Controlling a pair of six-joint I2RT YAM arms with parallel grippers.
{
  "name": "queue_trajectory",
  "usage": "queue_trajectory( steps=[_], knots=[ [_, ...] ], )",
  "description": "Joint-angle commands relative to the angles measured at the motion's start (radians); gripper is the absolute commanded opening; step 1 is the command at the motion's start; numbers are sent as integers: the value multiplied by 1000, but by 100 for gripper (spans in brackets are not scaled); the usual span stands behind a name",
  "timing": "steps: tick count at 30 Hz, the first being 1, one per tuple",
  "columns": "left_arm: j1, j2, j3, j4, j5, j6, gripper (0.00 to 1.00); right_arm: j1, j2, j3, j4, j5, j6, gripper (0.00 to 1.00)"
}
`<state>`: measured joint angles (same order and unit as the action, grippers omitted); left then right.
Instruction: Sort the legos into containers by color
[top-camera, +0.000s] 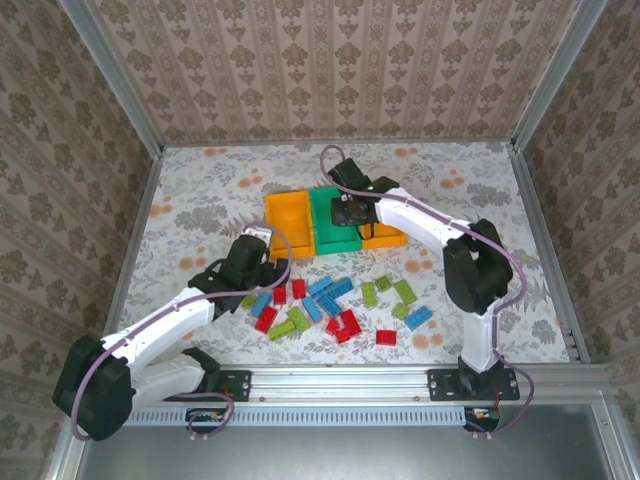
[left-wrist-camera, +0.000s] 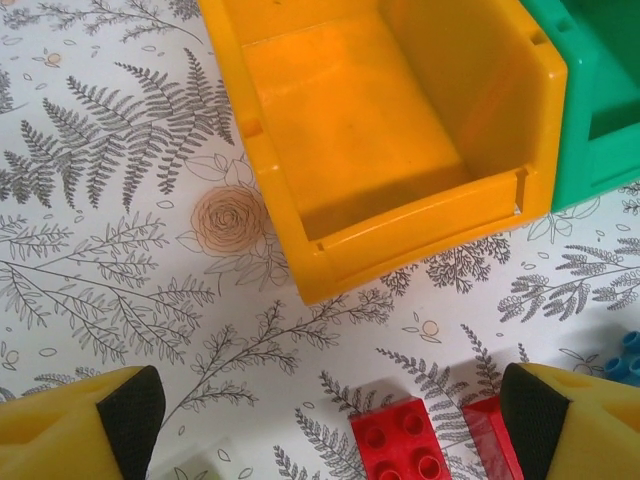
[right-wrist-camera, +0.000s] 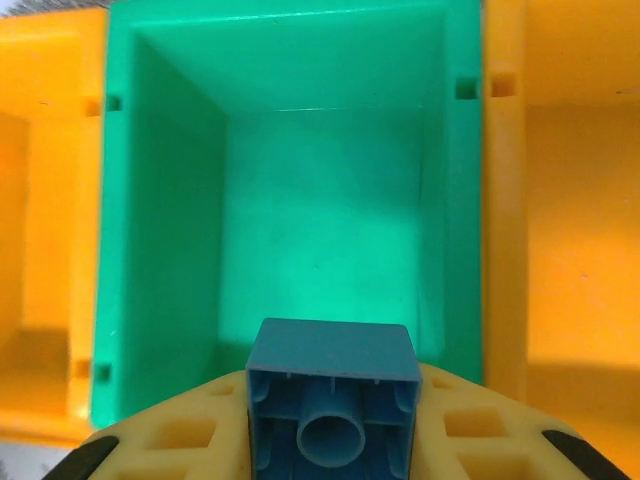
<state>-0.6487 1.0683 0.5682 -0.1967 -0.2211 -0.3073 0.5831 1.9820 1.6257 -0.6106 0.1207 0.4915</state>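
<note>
The right pincer (right-wrist-camera: 330, 452), clamped on a blue brick (right-wrist-camera: 332, 385), hangs over the green bin (right-wrist-camera: 160, 200) — released off-centre, the brick could bounce out. The left pincer (left-wrist-camera: 330, 425) gapes empty above a red brick (left-wrist-camera: 405, 442).

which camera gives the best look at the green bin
Right wrist: it looks straight into the green bin, walls and floor in view, with the right gripper shut on a blue brick in front. Top external shows it between the orange bins, partly under that gripper. Left wrist catches one corner.
</note>
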Motion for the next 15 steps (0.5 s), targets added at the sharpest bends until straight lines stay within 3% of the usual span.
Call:
queue_trajectory(
  steps=[1, 8, 15],
  knots=[
    [-9, -24, -24, -27, 6, -29, 91, -2, 52, 80, -62, 12, -28, 36],
    [-17, -13, -25, -37, 8, -32, 91, -1, 121, 131, -83, 13, -31, 52],
    [-26, -38, -21, -67, 5, -37, 91, 7, 74, 100, -51, 6, -17, 62]
  ],
)
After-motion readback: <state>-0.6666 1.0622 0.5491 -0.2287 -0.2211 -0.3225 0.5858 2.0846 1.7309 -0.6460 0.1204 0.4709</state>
